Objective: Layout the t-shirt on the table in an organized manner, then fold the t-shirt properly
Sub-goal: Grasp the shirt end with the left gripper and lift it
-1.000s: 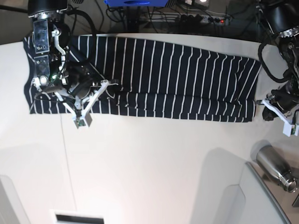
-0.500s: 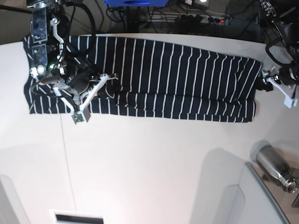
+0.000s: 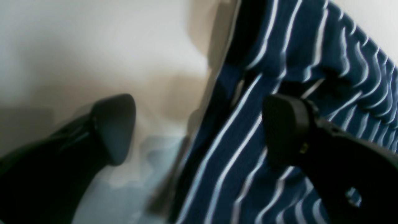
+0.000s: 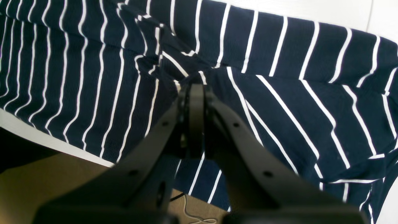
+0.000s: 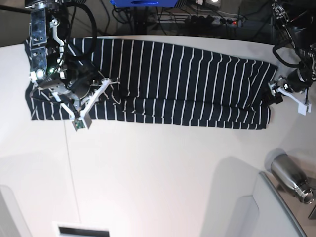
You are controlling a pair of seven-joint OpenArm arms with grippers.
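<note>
The left gripper [image 3: 199,130] has just sprung wide open at the shirt's [image 5: 187,84] right edge, holding nothing, ready to grasp that end. The right gripper [image 4: 194,93] stays pinched shut on cloth at the left. The shirt lies folded lengthwise along the table's [image 5: 158,173] far side.

Left wrist view: motion-blurred throughout; the t-shirt [image 3: 279,102] edge and the tabletop [image 3: 93,46] beneath it lack sharp outlines, and both fingers [image 3: 115,127] are cut off by the lower picture edge. Right wrist view: the right arm's fingers [image 4: 196,102] cover the fabric directly under them, so whether cloth is pinched there cannot be told. Base view: the right arm [image 5: 49,59] hides the shirt's end at the tabletop's far left corner; the metal bottle [image 5: 291,178] is wholly in view near the picture's right edge.
</note>
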